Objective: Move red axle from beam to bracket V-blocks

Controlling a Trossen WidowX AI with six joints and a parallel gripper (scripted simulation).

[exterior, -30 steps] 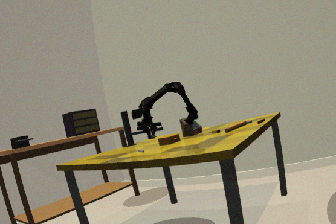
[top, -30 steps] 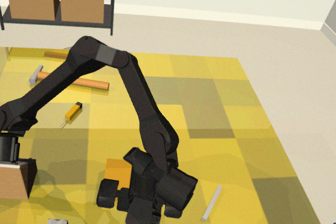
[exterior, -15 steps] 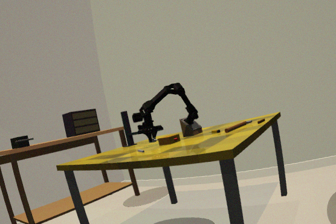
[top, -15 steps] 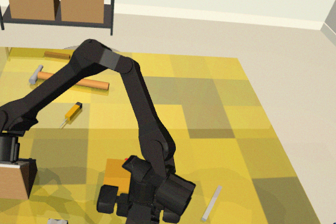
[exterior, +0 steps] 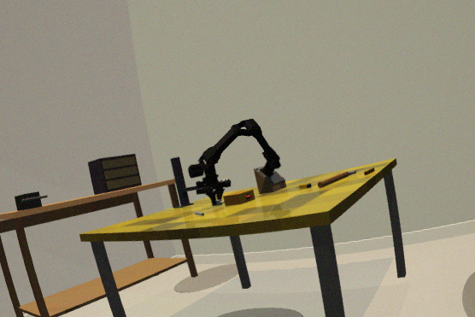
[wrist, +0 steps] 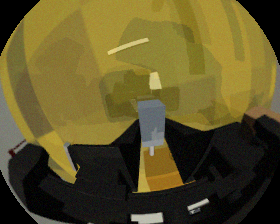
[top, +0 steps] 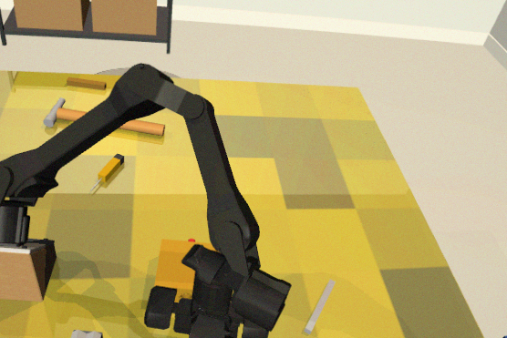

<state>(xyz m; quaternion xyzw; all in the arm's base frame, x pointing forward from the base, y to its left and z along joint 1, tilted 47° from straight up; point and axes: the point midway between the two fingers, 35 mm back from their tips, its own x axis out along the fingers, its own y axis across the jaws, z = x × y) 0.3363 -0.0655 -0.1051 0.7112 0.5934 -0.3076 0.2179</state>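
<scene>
Pinching one grey-blue block [exterior: 219, 202] [wrist: 152, 122], the gripper [top: 211, 317] [exterior: 217, 203] [wrist: 149, 120] is right beside the one orange beam [top: 175, 262] [exterior: 238, 197] [wrist: 161, 162], and there's the red axle [top: 191, 240] [exterior: 249, 196], its one visible end showing at the beam's side away from the gripper! From above, the arm blocks part of the beam. Well apart from the beam: one hammer [top: 141, 127] [exterior: 337, 179], one yellow screwdriver [top: 110, 169] [exterior: 305, 185], one brown stick [top: 86, 83] [exterior: 369, 171]. One grey bar [top: 319, 307] [exterior: 199, 214] [wrist: 128, 46] lies across the gripper from the beam.
</scene>
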